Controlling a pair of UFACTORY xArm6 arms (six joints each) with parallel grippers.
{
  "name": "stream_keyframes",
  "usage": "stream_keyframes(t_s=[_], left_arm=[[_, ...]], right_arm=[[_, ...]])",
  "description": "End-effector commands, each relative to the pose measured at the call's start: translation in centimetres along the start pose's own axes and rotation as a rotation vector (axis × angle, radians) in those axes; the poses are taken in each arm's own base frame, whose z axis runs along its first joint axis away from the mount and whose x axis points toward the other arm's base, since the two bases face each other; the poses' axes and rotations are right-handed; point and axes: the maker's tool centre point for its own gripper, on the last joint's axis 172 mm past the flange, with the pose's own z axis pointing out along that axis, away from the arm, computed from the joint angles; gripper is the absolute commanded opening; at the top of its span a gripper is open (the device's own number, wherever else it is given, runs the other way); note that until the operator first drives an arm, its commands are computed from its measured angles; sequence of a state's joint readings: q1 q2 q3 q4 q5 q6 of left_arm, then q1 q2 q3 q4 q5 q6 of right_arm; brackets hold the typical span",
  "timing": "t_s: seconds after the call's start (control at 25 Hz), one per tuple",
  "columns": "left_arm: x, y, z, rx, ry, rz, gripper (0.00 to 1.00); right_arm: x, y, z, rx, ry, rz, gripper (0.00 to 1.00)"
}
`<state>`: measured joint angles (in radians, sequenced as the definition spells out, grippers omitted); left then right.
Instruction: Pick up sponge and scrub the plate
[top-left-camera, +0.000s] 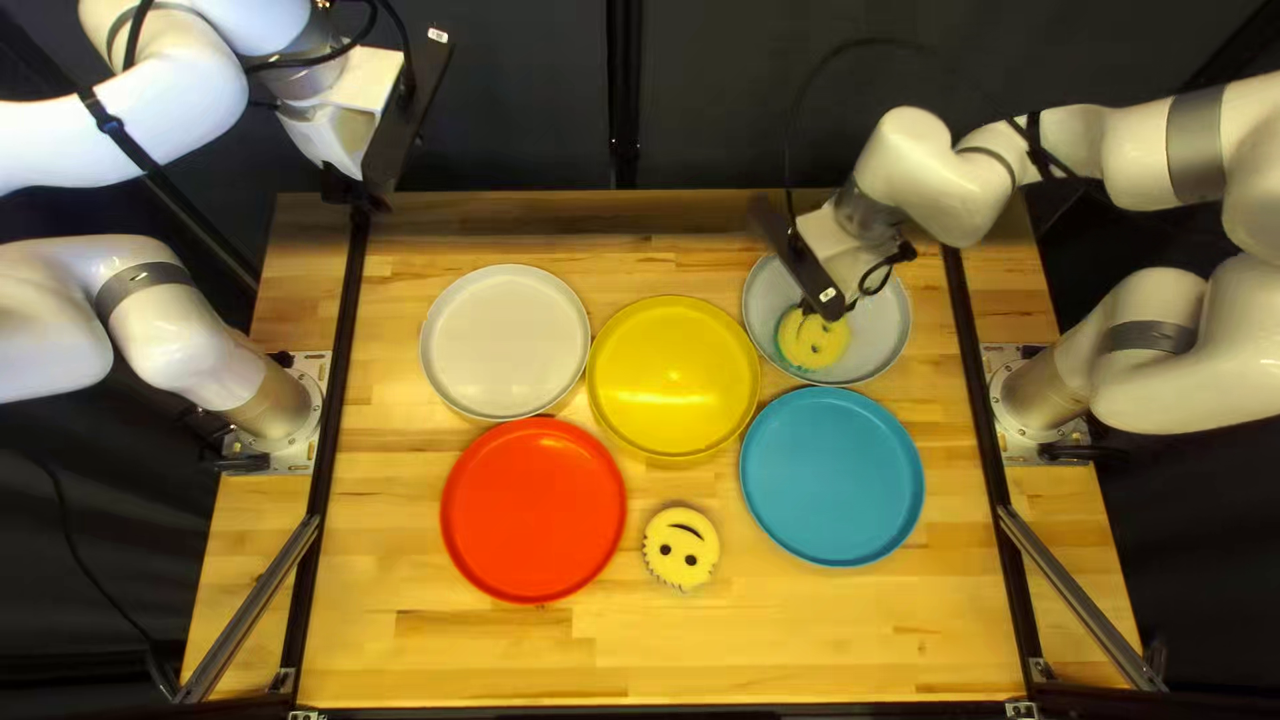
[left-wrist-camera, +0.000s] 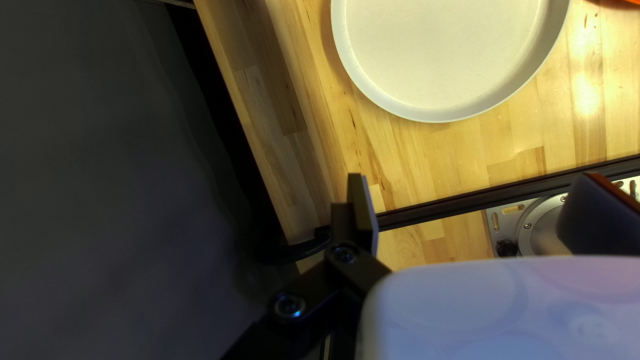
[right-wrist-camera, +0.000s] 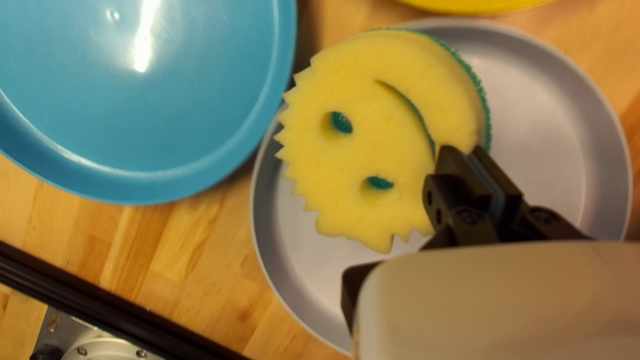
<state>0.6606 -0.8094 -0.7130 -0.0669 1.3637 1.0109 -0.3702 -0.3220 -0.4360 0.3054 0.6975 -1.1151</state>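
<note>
- Holds the yellow sponge (right-wrist-camera: 370, 135) by its edge in the right gripper (right-wrist-camera: 465, 165), fingers closed on both faces.
- Hangs it over the grey plate (right-wrist-camera: 550, 125), by the rim next to the blue plate (right-wrist-camera: 125, 90); contact unclear.
- Holds the left gripper (left-wrist-camera: 470, 200) spread wide and empty above the table (top-left-camera: 700, 640), at its far left corner near the white plate (left-wrist-camera: 440, 50).
- Shows a second sponge (top-left-camera: 681, 547) lying between the orange plate (top-left-camera: 533, 508) and the blue plate.
</note>
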Motion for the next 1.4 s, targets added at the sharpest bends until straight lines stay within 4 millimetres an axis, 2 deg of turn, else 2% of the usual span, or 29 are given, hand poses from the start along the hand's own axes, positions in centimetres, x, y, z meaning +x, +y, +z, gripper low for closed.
stream_keyframes(t_s=[0.04, 0.28, 0.48, 0.72, 0.84, 0.96, 1.16, 1.32, 1.4], left_arm=[[0.0, 0.0, 0.0, 0.0, 0.0, 0.0, 1.0], [0.0, 0.0, 0.0, 0.0, 0.0, 0.0, 1.0], [0.0, 0.0, 0.0, 0.0, 0.0, 0.0, 1.0], [0.0, 0.0, 0.0, 0.0, 0.0, 0.0, 1.0], [0.0, 0.0, 0.0, 0.0, 0.0, 0.0, 1.0], [0.0, 0.0, 0.0, 0.0, 0.0, 0.0, 1.0], [0.0, 0.0, 0.0, 0.0, 0.0, 0.0, 1.0], [0.0, 0.0, 0.0, 0.0, 0.0, 0.0, 1.0], [0.0, 0.0, 0.0, 0.0, 0.0, 0.0, 1.0]], right_arm=[[0.0, 0.0, 0.0, 0.0, 0.0, 0.0, 0.0], [0.0, -0.2, 0.2, -0.002, -0.002, 0.001, 0.0], [1.2, -2.0, 0.9, 0.003, -0.009, -0.012, 0.0], [3.4, -6.3, 1.8, -0.005, -0.038, -0.052, 0.0], [3.9, -8.4, 3.0, -0.007, -0.045, -0.07, 0.0], [3.7, -10.1, 4.2, -0.009, -0.058, -0.073, 0.0], [2.7, -11.4, 5.7, -0.02, -0.077, -0.109, 0.0], [1.2, -12.6, 5.1, -0.022, -0.078, -0.163, 0.0], [1.2, -12.6, 5.1, -0.022, -0.078, -0.163, 0.0]])
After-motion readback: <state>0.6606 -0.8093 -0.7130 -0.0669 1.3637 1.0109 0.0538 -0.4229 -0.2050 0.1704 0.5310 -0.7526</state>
